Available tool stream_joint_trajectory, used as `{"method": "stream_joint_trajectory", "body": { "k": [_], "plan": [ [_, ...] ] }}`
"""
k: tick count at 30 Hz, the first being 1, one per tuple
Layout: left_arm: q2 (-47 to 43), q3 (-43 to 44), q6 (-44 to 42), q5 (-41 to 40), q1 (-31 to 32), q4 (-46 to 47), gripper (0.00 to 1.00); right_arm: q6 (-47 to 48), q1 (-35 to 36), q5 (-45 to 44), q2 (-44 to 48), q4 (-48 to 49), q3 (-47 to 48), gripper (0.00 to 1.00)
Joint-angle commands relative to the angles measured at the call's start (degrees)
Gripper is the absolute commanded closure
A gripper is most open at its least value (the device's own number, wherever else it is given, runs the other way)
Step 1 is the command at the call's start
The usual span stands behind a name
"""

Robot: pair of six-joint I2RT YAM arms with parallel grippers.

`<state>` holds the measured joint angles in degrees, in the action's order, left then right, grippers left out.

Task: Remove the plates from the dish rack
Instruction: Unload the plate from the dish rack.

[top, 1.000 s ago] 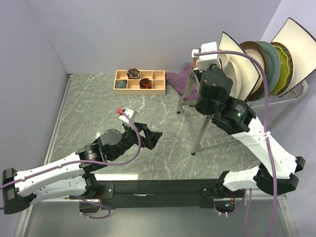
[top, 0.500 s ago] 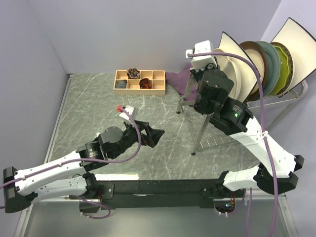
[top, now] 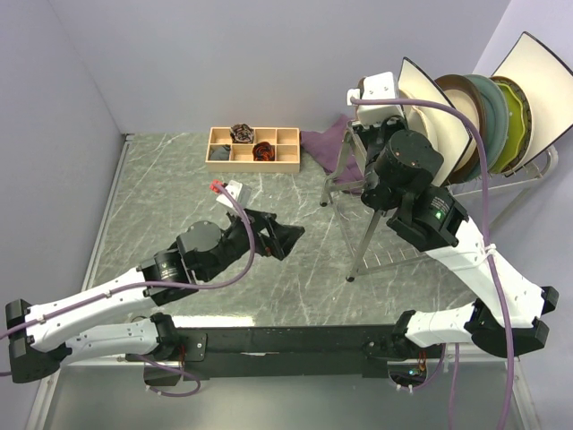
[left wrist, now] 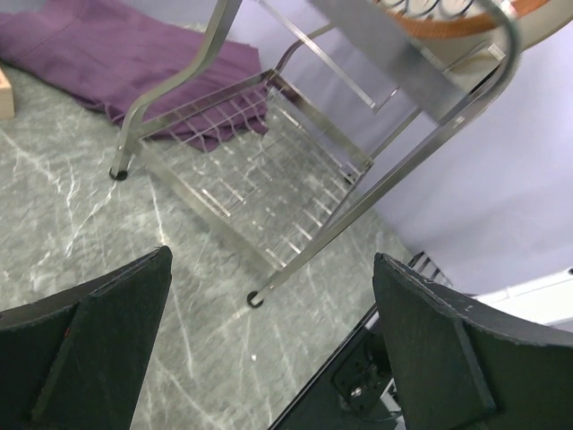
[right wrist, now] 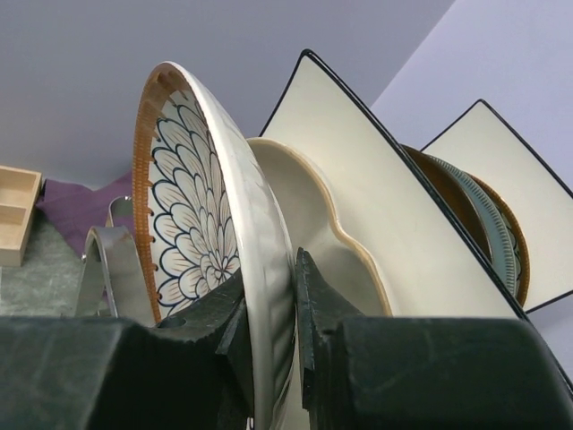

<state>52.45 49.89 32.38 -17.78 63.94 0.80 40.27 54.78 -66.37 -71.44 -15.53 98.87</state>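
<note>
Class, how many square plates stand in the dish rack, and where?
2. One square plate stands third in the row, behind the petal plate and the cream plate; the other stands at the far end. Round plates between them may hide more.

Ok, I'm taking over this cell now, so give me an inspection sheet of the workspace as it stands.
Surface: grey-green marbled table, no spills seen.
Job's things: rack at right rear; plates stand upright in it, petal plate frontmost, cream plate next, white square plate behind that.
Clutter: wooden tray and purple cloth at the rear.
Grippers: left gripper open, empty, above the table; right gripper shut on the petal plate's rim.
Cables: purple cables along both arms, none visibly snagged.
Surroundings: lilac walls; nothing else seen.
</note>
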Motion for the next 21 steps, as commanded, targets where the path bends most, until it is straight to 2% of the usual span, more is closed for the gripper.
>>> {"method": "stream_joint_trajectory", "body": {
  "k": [1,12,21],
  "plan": [
    [1.4,5.8,0.0,0.7,-0.2,1.3,0.01,3.3,0.6,0.5,2.1,9.0,1.6,1.00],
    [5.2,13.4,-3.8,2.2,-1.6,4.7,0.01,6.8,0.8,1.7,3.4,15.1,1.4,1.00],
    [5.8,16.6,-2.7,8.9,-7.8,7.9,0.01,10.2,0.8,2.7,5.1,21.3,-0.8,1.00]
  ]
}}
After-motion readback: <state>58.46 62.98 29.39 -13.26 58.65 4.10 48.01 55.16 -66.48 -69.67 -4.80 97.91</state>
